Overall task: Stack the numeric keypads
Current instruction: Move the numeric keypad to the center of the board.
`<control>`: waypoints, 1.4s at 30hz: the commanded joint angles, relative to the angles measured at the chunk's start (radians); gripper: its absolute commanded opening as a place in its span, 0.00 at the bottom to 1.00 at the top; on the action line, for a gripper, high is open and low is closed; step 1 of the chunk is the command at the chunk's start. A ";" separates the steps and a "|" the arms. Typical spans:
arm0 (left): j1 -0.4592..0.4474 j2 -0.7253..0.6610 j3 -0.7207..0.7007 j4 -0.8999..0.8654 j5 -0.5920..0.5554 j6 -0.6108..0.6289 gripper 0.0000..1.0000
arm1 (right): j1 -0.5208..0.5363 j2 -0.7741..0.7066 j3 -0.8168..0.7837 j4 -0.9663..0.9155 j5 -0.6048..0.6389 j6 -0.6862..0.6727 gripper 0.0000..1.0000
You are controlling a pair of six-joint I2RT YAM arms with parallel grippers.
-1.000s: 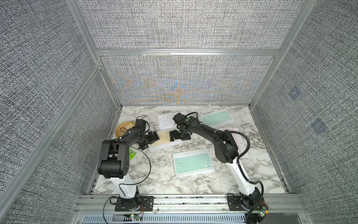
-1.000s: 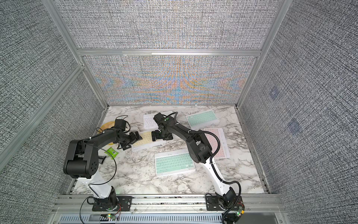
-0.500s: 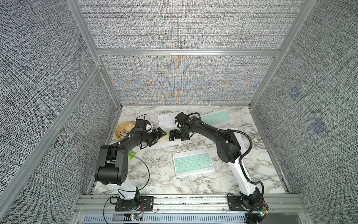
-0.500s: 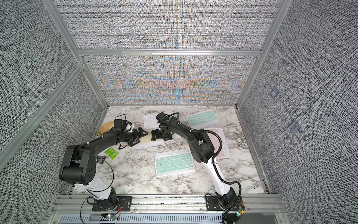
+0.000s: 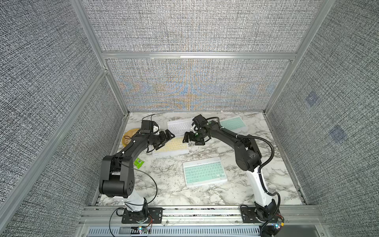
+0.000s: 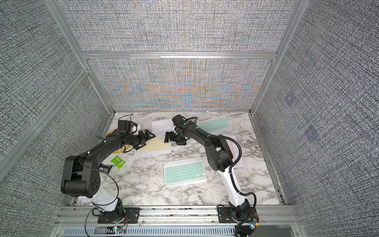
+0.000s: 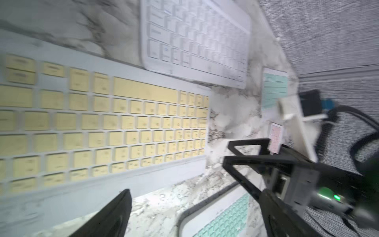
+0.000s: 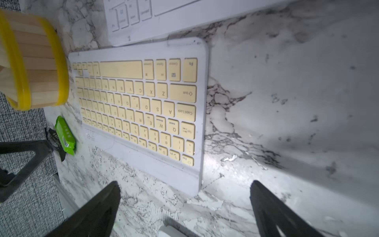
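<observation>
On the worktop (image 5: 170, 190), the middle keypad (image 5: 174, 146) lies left of centre. Behind it lies the back keypad (image 5: 177, 127), its near edge meeting the middle one's far edge. To the right of that, at the back, lies the far-right keypad (image 5: 232, 123). The near keypad (image 5: 205, 171) lies in front, right of centre and apart from the rest. The right-side keypad (image 6: 233, 149) lies partly under the right arm. A round tub (image 5: 128, 136) stands left of the middle keypad, with a small packet (image 5: 138, 163) in front of it. The left tool (image 5: 165, 140) hangs over the middle keypad's left end, the right tool (image 5: 191, 141) just off its right end.
</observation>
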 commanded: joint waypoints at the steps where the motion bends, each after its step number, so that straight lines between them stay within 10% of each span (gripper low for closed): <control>1: 0.012 0.059 0.062 -0.192 -0.204 0.097 0.98 | 0.025 0.019 0.046 -0.050 0.102 0.037 0.99; 17: 0.029 0.198 0.117 -0.214 -0.385 0.160 0.99 | 0.083 0.079 0.089 -0.122 0.177 0.040 0.99; 42: -0.228 0.267 0.175 -0.088 -0.078 0.038 0.99 | -0.082 -0.206 -0.340 0.029 0.235 -0.003 0.99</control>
